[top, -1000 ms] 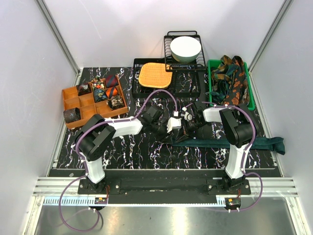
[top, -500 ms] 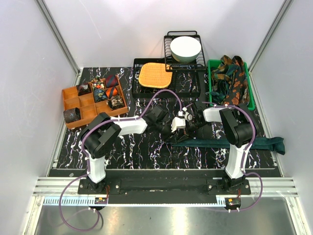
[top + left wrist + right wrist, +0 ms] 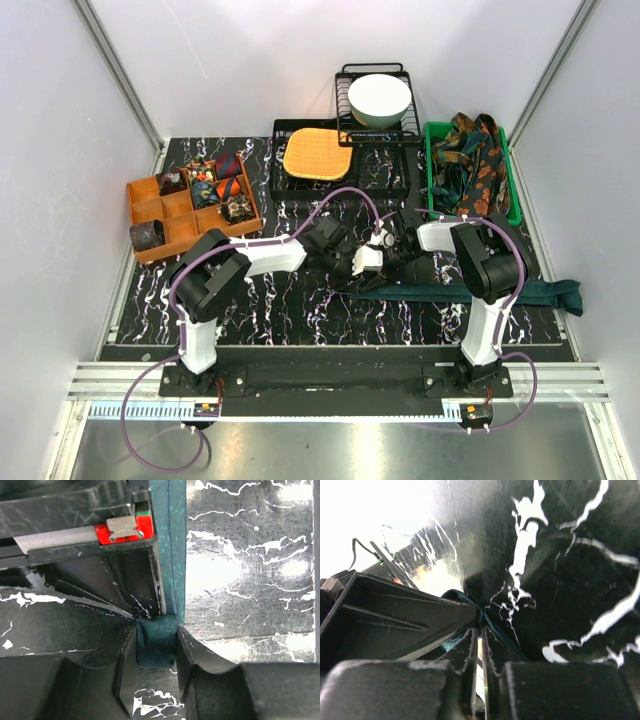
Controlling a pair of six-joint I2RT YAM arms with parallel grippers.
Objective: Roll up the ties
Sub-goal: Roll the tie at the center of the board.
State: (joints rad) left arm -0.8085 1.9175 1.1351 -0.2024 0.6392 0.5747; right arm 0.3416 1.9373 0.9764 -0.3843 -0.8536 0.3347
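While the teal tie (image 3: 535,291) lies along the worktop (image 3: 290,300), its folded end is clamped in the left end effector (image 3: 156,647); the right end effector (image 3: 481,630) clamps the tie too. Turns should be wound tight, edges aligned.

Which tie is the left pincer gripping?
The plain teal tie lying on the table; left pincer clamps its rolled end. Patterned ties sit in the green bin.

The left gripper (image 3: 155,647) is clamped on a folded end of the dark teal tie (image 3: 169,555), with one finger at 7 o'clock and the other at 5 o'clock. The tie runs to 12 o'clock along a black housing (image 3: 75,515), over the marbled table (image 3: 250,580).
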